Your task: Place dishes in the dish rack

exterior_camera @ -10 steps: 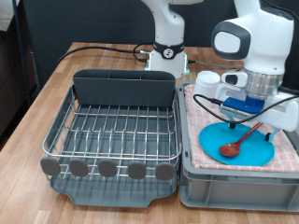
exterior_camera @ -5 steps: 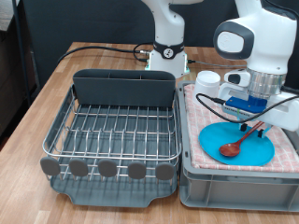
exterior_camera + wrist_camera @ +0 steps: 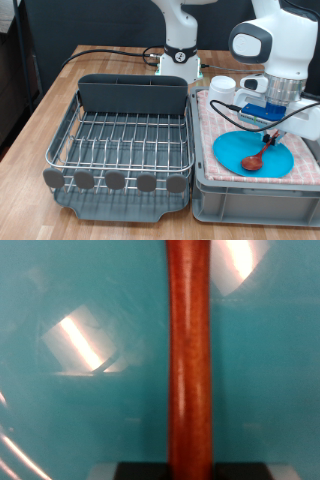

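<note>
The gripper [image 3: 272,137] is low over the round bright-blue plate [image 3: 287,160] at the exterior view's right. It is shut on the handle of the reddish-brown wooden spoon [image 3: 254,158], whose bowl still rests near the plate's surface. In the wrist view the spoon handle [image 3: 190,360] runs straight down the middle over the blue plate [image 3: 270,370]. The white mug [image 3: 222,88] stands behind the plate. The silver wire dish rack [image 3: 125,135], with its dark grey caddy [image 3: 133,95], holds no dishes at the exterior view's left.
The plate and mug sit on a pink checked cloth [image 3: 208,115] on a grey tub [image 3: 250,195] next to the rack. The robot base [image 3: 180,55] and black cables are behind the rack, on a wooden table [image 3: 40,110].
The spoon has shifted a little to the exterior view's right. The plate, mug and rack have not moved.
</note>
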Tool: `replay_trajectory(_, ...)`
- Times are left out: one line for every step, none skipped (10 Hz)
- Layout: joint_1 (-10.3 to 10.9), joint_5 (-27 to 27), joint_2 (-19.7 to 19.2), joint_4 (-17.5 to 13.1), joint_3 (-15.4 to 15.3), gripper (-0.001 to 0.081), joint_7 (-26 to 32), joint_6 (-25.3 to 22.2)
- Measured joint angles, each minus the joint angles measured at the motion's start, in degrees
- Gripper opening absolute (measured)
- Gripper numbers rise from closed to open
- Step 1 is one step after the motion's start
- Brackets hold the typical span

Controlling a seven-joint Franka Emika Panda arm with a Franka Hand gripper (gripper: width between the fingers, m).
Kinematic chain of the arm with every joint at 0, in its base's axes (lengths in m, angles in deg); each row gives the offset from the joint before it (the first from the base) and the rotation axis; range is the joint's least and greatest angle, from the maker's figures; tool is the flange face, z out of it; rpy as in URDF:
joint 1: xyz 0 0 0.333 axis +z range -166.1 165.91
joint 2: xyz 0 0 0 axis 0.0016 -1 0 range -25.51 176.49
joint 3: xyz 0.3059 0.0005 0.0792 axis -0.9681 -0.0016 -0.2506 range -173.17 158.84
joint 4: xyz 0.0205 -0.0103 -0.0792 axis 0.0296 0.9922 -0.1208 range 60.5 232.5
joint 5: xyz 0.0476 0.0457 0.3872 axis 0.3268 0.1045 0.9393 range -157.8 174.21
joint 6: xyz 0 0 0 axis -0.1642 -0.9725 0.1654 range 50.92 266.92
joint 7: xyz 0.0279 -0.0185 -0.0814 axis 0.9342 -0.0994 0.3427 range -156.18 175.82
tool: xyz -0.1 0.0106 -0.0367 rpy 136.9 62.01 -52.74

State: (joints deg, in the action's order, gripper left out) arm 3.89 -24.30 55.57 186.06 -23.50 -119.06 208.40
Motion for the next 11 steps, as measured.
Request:
replay_trajectory(0.0,0.1,0.35,-0.1,-0.03,0.0094,-0.01,-0.59)
replay_trajectory(0.0,0.26,1.29,-0.13,-0.11,0.0095,-0.01,-1.91)
replay_trajectory(-0.01,0.82,2.89,-0.07,-0.28,0.0095,-0.02,-3.57)
replay_trajectory(-0.46,3.85,4.89,0.41,-1.01,0.0095,0.46,-4.58)
replay_trajectory(-1.32,9.31,7.05,1.33,-2.2,0.0095,2.48,-5.14)
replay_trajectory(-2.33,15.54,9.26,2.47,-3.46,0.0095,5.31,-6.0)
replay_trajectory(-2.87,20.01,11.54,3.63,-4.03,0.0095,7.16,-7.11)
replay_trajectory(-2.94,22.92,13.81,4.79,-4.07,0.0095,7.32,-8.6)
replay_trajectory(-2.94,24.97,16.07,6.04,-4.02,0.0095,6.78,-9.98)
replay_trajectory(-2.94,27.34,18.34,7.6,-3.93,0.0095,3.22,-10.25)
replay_trajectory(-2.9,28.95,20.59,9.42,-3.94,0.0095,2.14,-9.57)
